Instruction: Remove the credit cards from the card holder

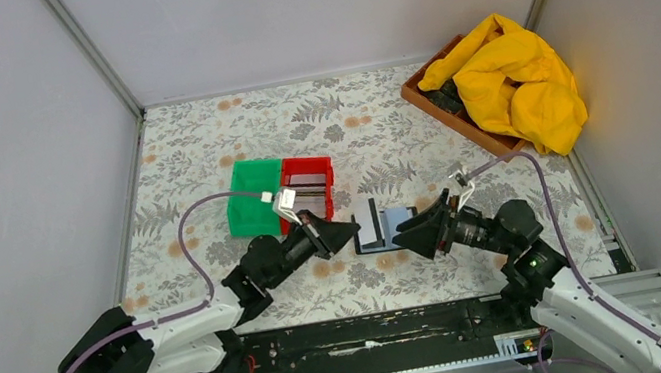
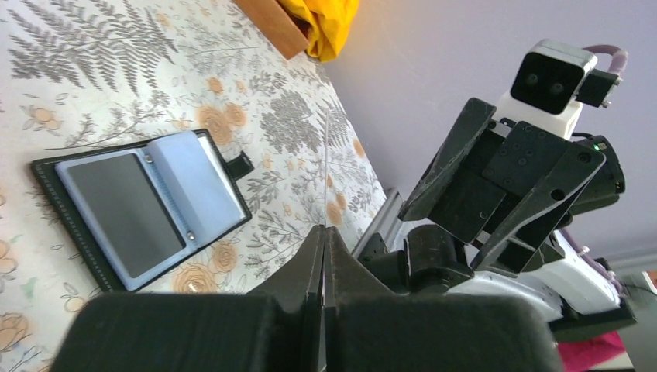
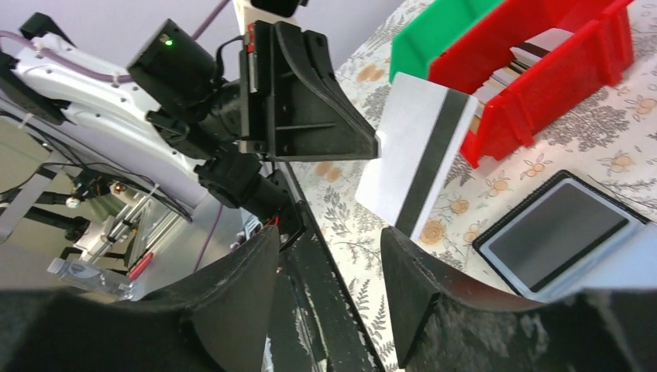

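Right wrist view: left end effector [image 3: 375, 147] clenched on the edge of one credit card [image 3: 422, 167], white with a dark stripe, held in the air above the surface [image 1: 295, 121] and just in front of the red bin [image 3: 542, 85]. Right end effector [image 3: 329, 287] released, jaws wide apart, nothing between them; the card hangs beyond its fingertips, not touching them. Card holder [image 3: 554, 232] lies flat and open on the surface between the two arms, just below the held card and close to the red bin. Left wrist view confirms the left jaws are pressed together. It also shows the holder's bluish sleeves fanned open, with a dark grey panel under the top sleeve. Cannot tell whether that panel is another card or only the backing. Step, as judged: one card is out and in left custody, with deposit pending. Next move calls for the left arm to carry the card over the red bin rim and release. The right arm would then go back to the holder for any card left. Containers: the red bin holds a few stacked cards [image 3: 534, 50]. Green bin [image 3: 434, 31] beside it, interior looks empty. Wooden tray [image 1: 423, 95] at the far right corner carries a yellow cloth [image 1: 516, 79] over something dark.
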Robot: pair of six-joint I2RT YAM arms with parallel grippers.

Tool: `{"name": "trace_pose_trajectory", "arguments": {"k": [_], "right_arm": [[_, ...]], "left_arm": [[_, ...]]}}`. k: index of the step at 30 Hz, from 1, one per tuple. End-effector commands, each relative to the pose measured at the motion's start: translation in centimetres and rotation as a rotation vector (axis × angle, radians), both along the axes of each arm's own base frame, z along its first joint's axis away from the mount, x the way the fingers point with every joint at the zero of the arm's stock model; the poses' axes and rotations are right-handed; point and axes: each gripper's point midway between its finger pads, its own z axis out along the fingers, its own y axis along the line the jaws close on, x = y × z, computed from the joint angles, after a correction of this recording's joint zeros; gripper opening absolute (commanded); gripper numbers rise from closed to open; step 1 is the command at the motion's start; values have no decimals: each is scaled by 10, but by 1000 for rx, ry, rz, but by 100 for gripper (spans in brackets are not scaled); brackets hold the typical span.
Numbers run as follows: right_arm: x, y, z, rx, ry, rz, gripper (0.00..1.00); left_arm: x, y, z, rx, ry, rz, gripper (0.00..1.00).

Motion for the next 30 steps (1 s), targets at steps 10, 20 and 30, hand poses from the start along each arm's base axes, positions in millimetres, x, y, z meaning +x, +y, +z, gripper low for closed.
{"name": "trace_pose_trajectory", "arguments": {"k": [10,20,30], "right_arm": [[-21,11,21,99,18,146,64],[-10,5,10,22,7,63,63],[-6,-4,1,-20,-14,4,61]], "left_arm": [[-17,-20,30,-198,-67,-115,0],[-19,-20,28,-208,-70,-117,0],[-23,-4,35,-201,-92,-86,0]]}}
